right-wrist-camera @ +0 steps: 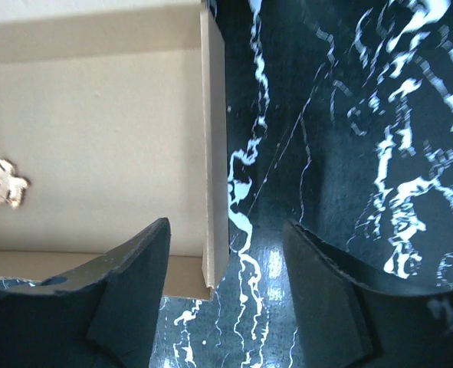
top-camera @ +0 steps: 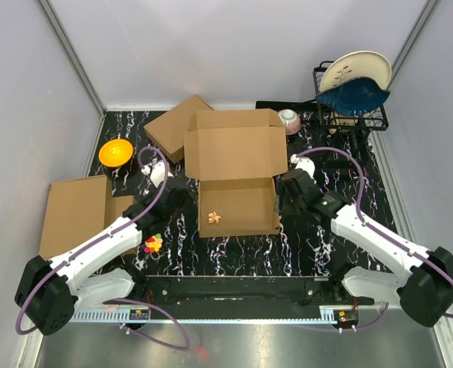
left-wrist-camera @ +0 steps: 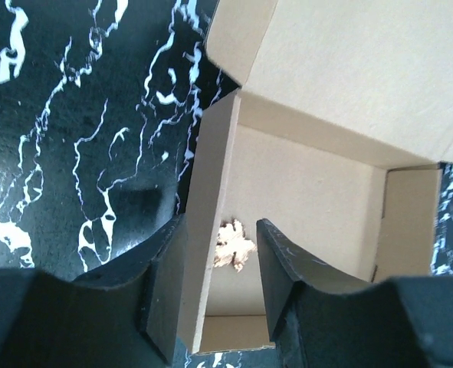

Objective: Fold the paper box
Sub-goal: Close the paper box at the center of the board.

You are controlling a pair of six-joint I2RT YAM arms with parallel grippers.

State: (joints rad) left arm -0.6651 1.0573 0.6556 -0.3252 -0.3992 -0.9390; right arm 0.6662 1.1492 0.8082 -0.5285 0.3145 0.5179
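One paper box (top-camera: 237,180) sits mid-surface (top-camera: 234,249) with its lid raised and a pale leaf-like scrap (top-camera: 215,218) inside. The left pincer (left-wrist-camera: 220,230), part open, straddles its left wall. The right pincer (right-wrist-camera: 226,228), wider open, straddles the right wall, gripping nothing.

We look down on a black marble-patterned surface with white veins (top-camera: 249,253), closed in by plain pale grey wall panels at the left (top-camera: 27,84), back (top-camera: 234,46) and right (top-camera: 441,115), which meet at slim metal corner strips (top-camera: 71,54). A brushed grey metal ledge (top-camera: 287,345) runs along the near edge. Soft, even light leaves a pale sheen on the surface.
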